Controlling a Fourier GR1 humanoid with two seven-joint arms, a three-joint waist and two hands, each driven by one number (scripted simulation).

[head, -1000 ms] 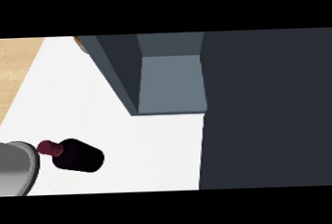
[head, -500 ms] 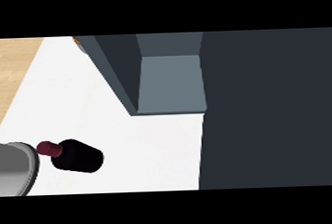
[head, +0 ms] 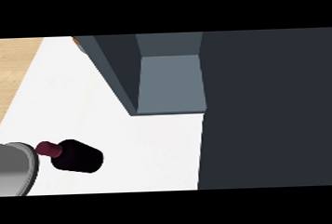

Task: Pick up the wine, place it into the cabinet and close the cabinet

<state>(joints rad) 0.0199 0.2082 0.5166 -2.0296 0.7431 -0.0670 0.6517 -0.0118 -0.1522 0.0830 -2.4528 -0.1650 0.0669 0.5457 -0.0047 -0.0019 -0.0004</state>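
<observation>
Wine (head: pixel 74 155) stands on white counter (head: pixel 149 147), well apart from cabinet (head: pixel 169 86).

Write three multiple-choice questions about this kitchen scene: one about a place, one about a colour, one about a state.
1. Where is the wine bottle?
A. Inside the cabinet
B. On the white counter, at the view's lower left
C. On the wooden floor

2. What colour is the bottle's cap?
A. Dark red
B. Green
C. Yellow

3. How is the cabinet?
A. Shut
B. Open, with the bottle inside
C. Open, with no bottle in it

Answers:
1 B: the wine bottle is on the counter, below and left of the cabinet.
2 A: the cap is dark red.
3 C: its grey inside shows, with no bottle there.
</observation>
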